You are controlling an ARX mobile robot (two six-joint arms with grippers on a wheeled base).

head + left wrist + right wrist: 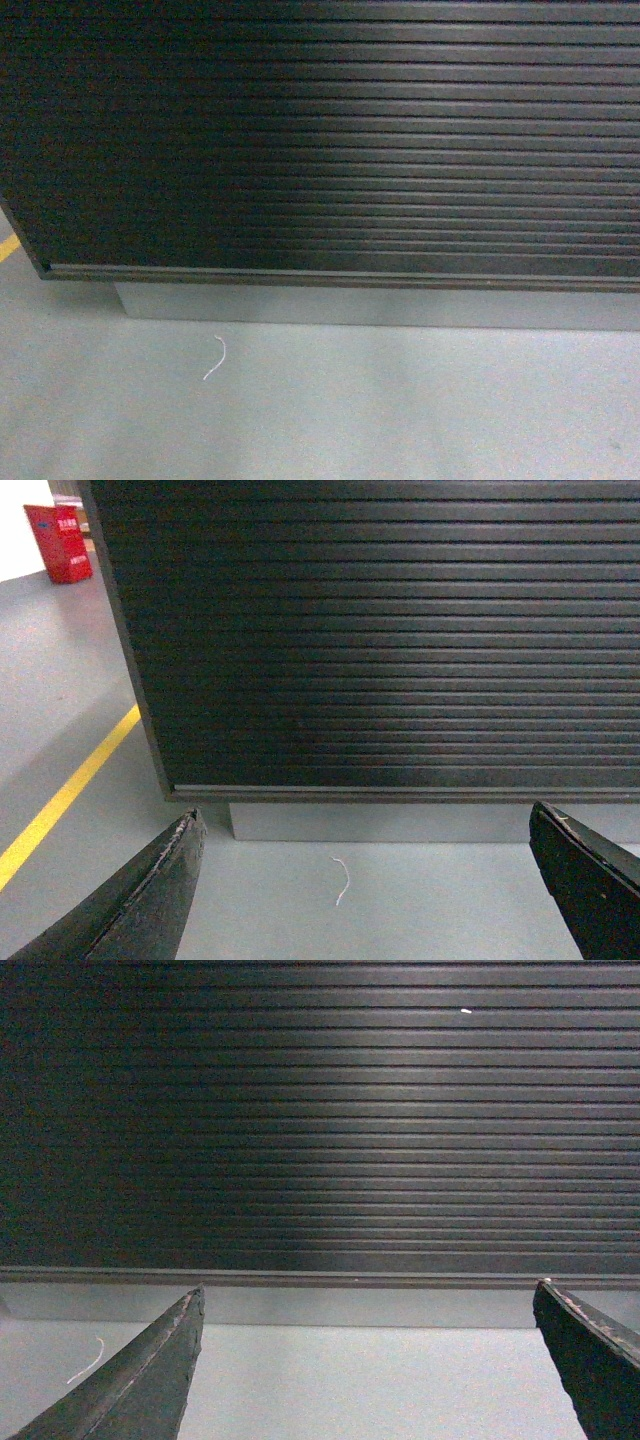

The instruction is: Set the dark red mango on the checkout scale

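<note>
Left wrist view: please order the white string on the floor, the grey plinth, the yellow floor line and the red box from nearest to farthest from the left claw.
From the left claw:
1. White string, on the floor between the fingers.
2. Grey plinth, just behind it.
3. Yellow floor line, off left.
4. Red box, far upper left.

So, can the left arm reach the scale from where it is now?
Probably not yet. No scale or mango shows in any view, only the checkout ribbed front. The left tool hangs open and empty, before that panel, well above the floor.
</note>
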